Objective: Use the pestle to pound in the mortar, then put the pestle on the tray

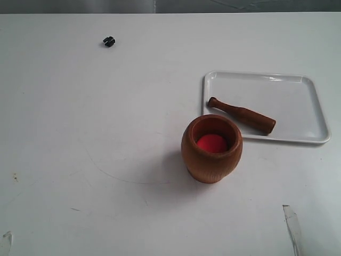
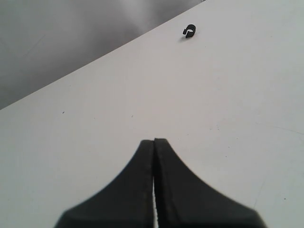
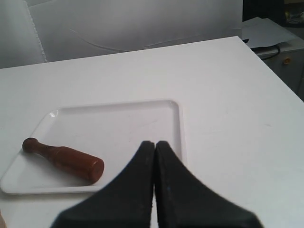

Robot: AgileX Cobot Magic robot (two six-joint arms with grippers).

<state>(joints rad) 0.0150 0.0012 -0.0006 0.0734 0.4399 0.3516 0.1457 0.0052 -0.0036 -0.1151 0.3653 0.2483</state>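
The brown wooden mortar [image 1: 211, 149] stands upright on the white table, its red bottom showing. Just behind it and to its right lies the white tray [image 1: 298, 101], with the dark reddish-brown pestle [image 1: 241, 115] flat across its front left part, knob end to the left. The right wrist view shows the pestle [image 3: 64, 159] lying in the tray [image 3: 118, 123], with my right gripper [image 3: 155, 143] shut and empty above the tray's near edge. My left gripper [image 2: 154, 141] is shut and empty over bare table. Neither gripper appears in the exterior view.
A tiny black object [image 1: 108, 41] lies far back on the left of the table, also visible as a small black clip [image 2: 189, 31] in the left wrist view. The table's far edge runs behind it. A grey cabinet [image 3: 289, 61] stands beyond the table's right edge.
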